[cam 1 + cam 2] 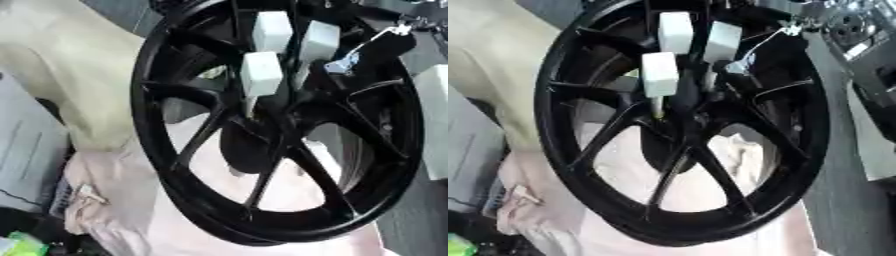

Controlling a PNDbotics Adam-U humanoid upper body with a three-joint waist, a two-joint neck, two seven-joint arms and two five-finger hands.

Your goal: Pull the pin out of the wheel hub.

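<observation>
Only right eye view shows metal gear (852, 22) beside wheel hub (677, 120); robot hand grip unclear.

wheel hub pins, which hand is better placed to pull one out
Right, probably. What looks like the right hand reaches in from the upper right corner, close beside the white-headed pins in the hub. The left hand shows in no view.

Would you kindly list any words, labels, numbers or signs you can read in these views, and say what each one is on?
No text can be read anywhere.
The black wheel shows no readable marking on rim or spokes.
The three white block-headed pins at the hub are blank.
The small bluish metal piece beside them is part of my right gripper and shows no readable text.
</observation>
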